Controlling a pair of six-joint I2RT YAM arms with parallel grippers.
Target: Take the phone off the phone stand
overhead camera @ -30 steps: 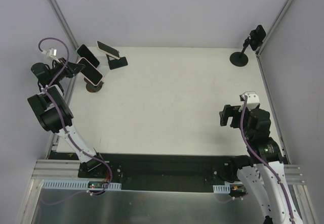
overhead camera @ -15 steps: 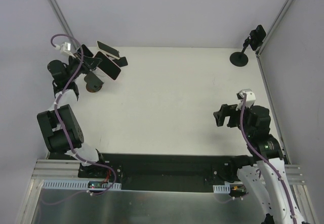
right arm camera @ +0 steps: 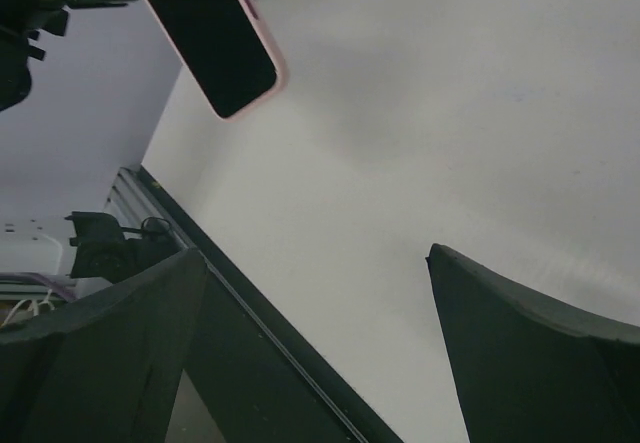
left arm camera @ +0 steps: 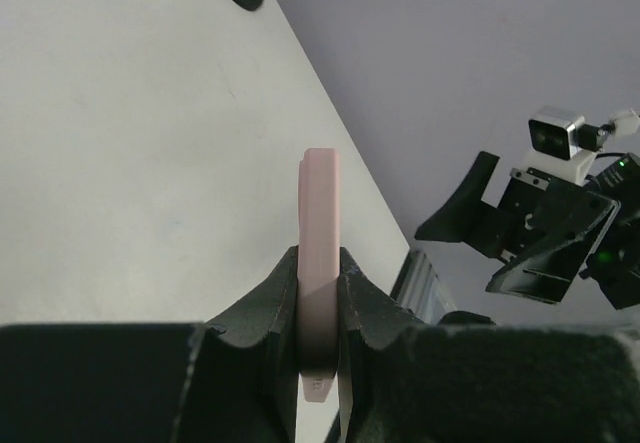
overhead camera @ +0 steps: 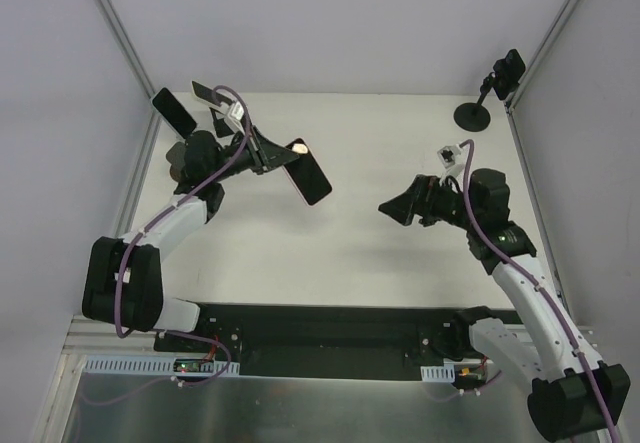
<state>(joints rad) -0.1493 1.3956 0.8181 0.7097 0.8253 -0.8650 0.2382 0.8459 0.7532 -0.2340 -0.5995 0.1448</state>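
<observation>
My left gripper (left arm camera: 320, 278) pinches the pink phone (left arm camera: 320, 208) by its flat faces, above the surface (overhead camera: 380, 253); I should hand it over to my wide-spread right gripper (overhead camera: 393, 208).

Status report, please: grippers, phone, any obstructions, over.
Left gripper shut on pink phone, held above the table. Right gripper open, empty, facing it. Nothing seen between them.
</observation>
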